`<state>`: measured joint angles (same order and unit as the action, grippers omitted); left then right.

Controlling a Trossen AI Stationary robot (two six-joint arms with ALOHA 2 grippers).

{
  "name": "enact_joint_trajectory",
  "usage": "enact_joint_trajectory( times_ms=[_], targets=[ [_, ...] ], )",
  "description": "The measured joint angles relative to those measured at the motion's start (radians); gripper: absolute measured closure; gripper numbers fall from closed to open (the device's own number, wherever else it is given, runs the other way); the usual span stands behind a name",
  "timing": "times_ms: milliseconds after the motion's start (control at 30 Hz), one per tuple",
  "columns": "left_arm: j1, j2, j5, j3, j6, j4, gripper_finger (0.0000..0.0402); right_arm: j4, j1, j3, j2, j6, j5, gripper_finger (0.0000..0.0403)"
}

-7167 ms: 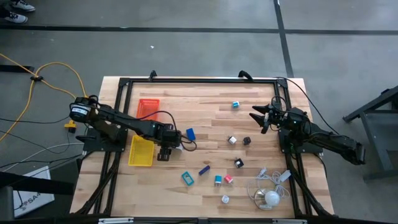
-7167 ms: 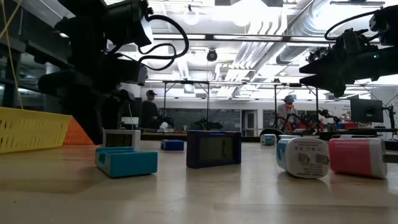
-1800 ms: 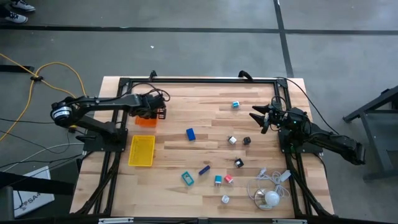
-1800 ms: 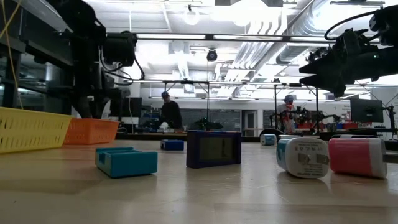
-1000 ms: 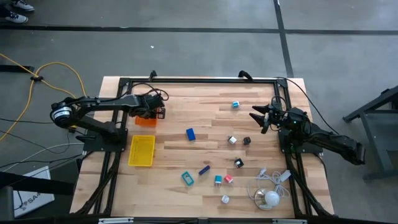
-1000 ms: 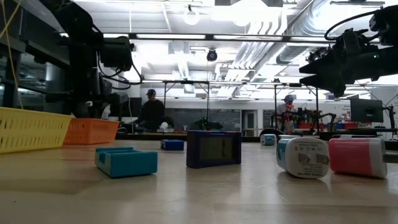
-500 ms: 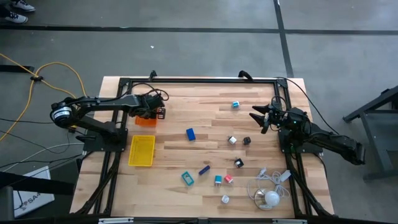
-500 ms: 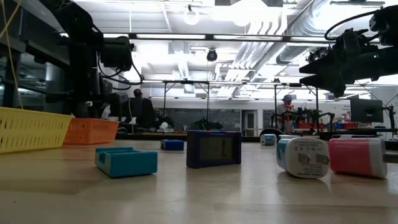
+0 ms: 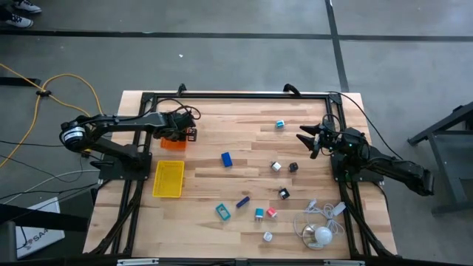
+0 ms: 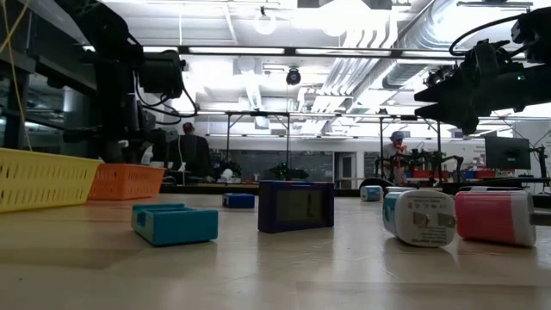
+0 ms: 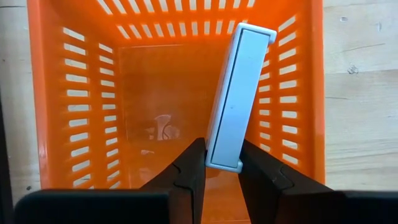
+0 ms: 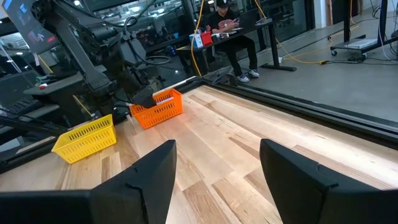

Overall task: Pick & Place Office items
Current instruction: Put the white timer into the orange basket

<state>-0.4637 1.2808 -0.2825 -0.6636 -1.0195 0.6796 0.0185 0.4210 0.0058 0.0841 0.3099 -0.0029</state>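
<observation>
1. Left gripper (image 11: 221, 163) is clamped on a pale blue block (image 11: 239, 93), which we see from the left wrist view hanging over the inside of the orange tray (image 11: 74, 93).
2. We see the block tilted and close to one slotted wall of the tray, its far end pointing roughly level toward the tray's far wall; we cannot tell whether it touches anything.
3. We judge the placing step as nearly done: only the release is left.
4. Risk one: the block sits near the wall, so on release it could catch the slots or lean on the rim instead of lying flat.
5. Risk two: the fingers hold only the block's near end, so it may swing or drop crooked when we let go.
6. Risk three: lifting away carelessly could nudge the light tray across the table (image 9: 244, 122).
7. Other items lie scattered mid-table, among them a blue block (image 9: 227, 158) and a teal block (image 9: 223, 212), well apart from the tray.
8. Right gripper (image 9: 308, 140) waits at the table's right edge with its jaws apart, holding nothing.
9. Yellow tray (image 9: 168, 179) lies near the orange one.
</observation>
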Motion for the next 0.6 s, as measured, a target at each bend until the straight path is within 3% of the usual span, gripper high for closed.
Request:
enact_joint_trajectory(
  times_ms=[600],
  targets=[
    [0.000, 0.000, -0.001, 0.000, 0.009, 0.000, 0.0324, 0.000, 0.000, 0.000, 0.000, 0.000, 0.000, 0.0184]
  ],
)
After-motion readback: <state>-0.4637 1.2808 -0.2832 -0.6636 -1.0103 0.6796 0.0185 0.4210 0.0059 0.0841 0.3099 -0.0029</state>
